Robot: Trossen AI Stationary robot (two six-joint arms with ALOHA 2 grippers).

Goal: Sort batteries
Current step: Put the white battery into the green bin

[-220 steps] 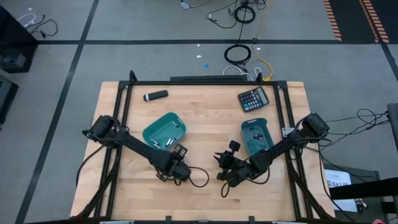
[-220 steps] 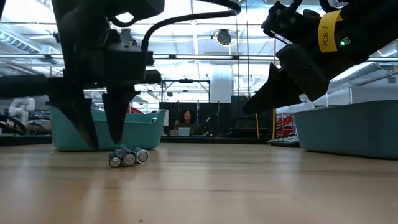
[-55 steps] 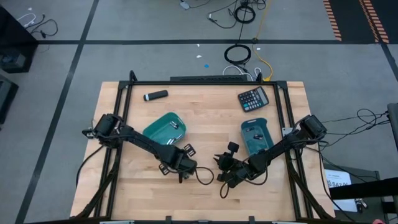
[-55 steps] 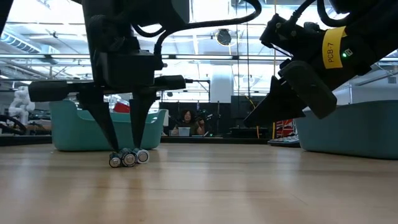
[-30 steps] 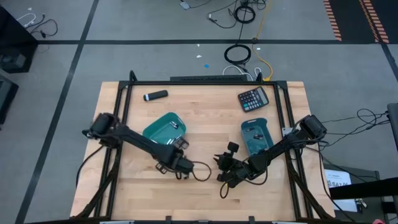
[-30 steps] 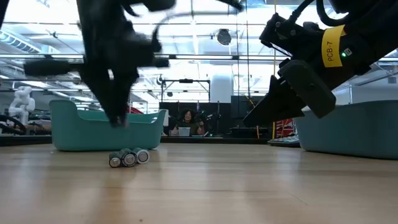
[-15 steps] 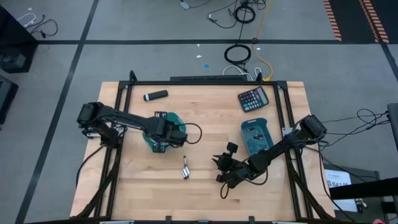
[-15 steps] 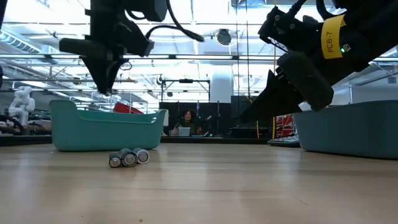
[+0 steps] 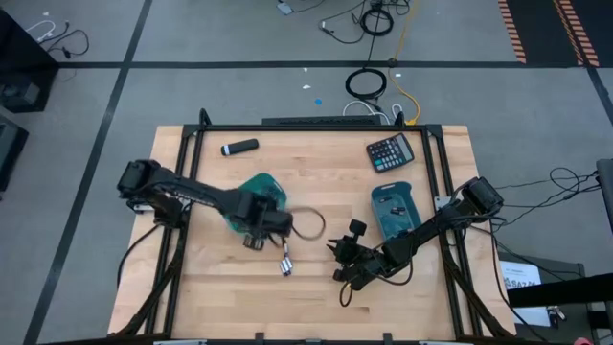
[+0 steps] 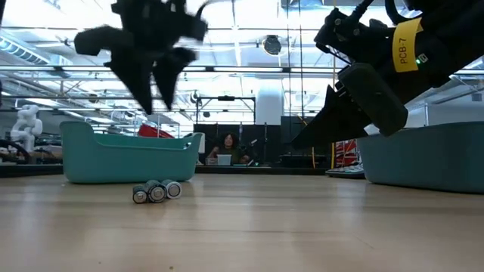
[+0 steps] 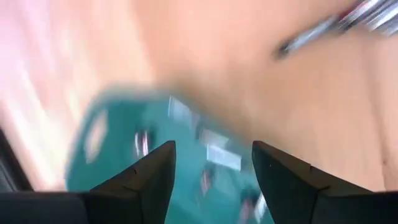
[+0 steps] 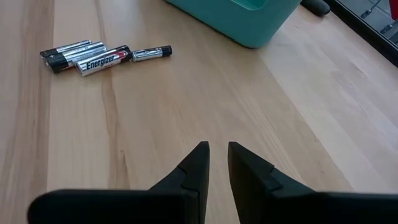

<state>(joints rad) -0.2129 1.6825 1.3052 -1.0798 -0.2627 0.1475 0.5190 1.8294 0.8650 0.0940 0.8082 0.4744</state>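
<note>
Several batteries [image 9: 285,262] lie side by side on the wood near the table's middle, also seen in the right wrist view [image 12: 99,56] and the low view [image 10: 156,192]. My left gripper [image 10: 157,106] hangs open and empty above the left teal tray [image 10: 128,156], over its near edge [image 9: 255,230]. Its wrist view is blurred and shows the tray [image 11: 124,155] with batteries in it between the spread fingers. My right gripper [image 12: 217,155] is low over the table to the right of the loose batteries [image 9: 337,261], its fingers nearly together with nothing between them.
A second teal tray [image 9: 395,211] stands at the right with a calculator [image 9: 391,151] beyond it. A black marker-like cylinder [image 9: 239,147] lies at the far left. Bare wood lies between the two grippers and toward the near edge.
My left gripper has risen from beside the loose batteries and gone toward the far side, over the left teal tray. It was part open and has opened wider; nothing shows between its fingers now. The loose batteries have stayed in place.
</note>
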